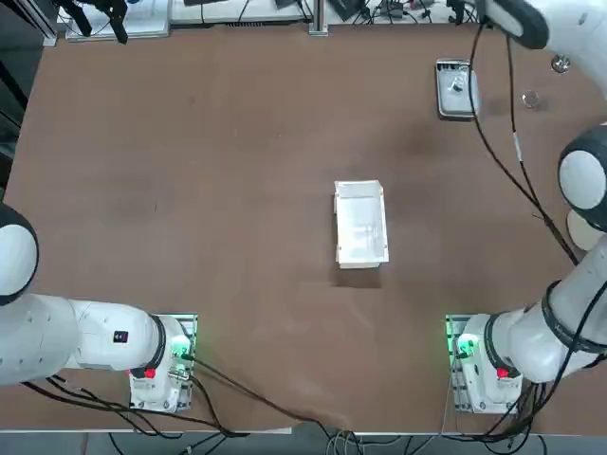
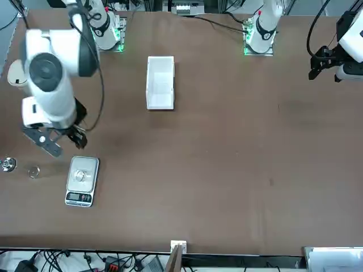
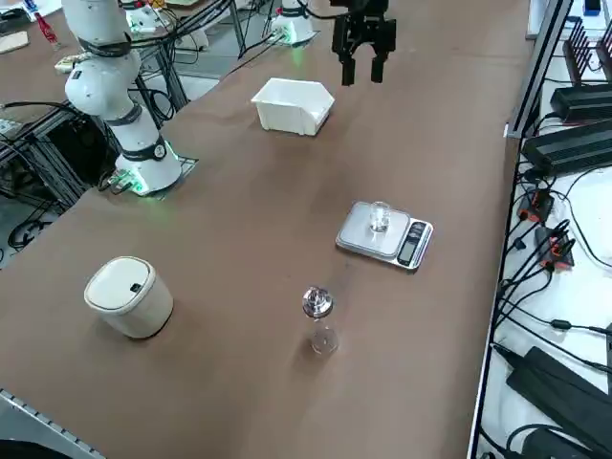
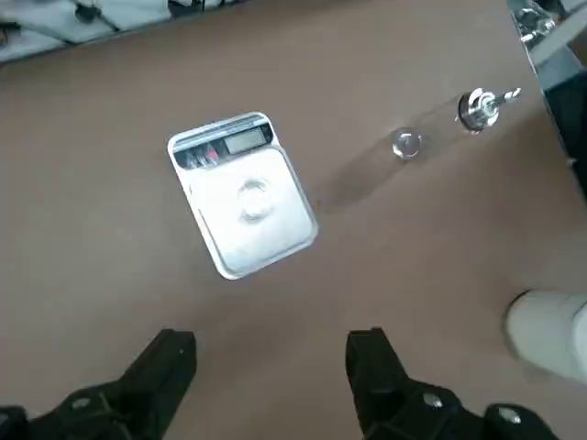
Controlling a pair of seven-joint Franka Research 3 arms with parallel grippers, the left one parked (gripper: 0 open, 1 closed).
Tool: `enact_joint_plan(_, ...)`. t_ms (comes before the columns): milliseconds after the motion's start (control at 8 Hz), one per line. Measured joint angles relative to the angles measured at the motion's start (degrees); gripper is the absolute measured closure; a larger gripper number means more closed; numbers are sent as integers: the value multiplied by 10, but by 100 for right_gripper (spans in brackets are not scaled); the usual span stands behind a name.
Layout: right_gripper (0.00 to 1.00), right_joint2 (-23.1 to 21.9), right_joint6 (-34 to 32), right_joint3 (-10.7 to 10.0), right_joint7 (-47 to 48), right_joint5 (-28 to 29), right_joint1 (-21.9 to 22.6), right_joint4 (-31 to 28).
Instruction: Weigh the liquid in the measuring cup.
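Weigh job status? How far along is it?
Looks nearly done: the measuring cup stands on the scale's plate. Nothing is in hand: the right gripper is open, off to the side of the scale and above the table. Left, probably: reading the display; I can't make out a value.
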Motion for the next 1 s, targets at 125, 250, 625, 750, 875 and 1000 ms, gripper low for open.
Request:
enact_joint_plan(125,0,-13,-21,-1,-64,8,-12,0)
enact_joint_plan(250,0,-27,-36,-2,-119,32,-26,0)
enact_joint_plan(625,0,-78,-78,-6,-302,148,-99,-1)
enact_joint_plan(750,0,-95,-89,-6,-347,170,-117,-1)
enact_joint_plan(875,0,-110,-97,-6,-367,181,-123,-2)
enact_joint_plan(1000,0,-123,-105,-4,-372,189,-128,-2)
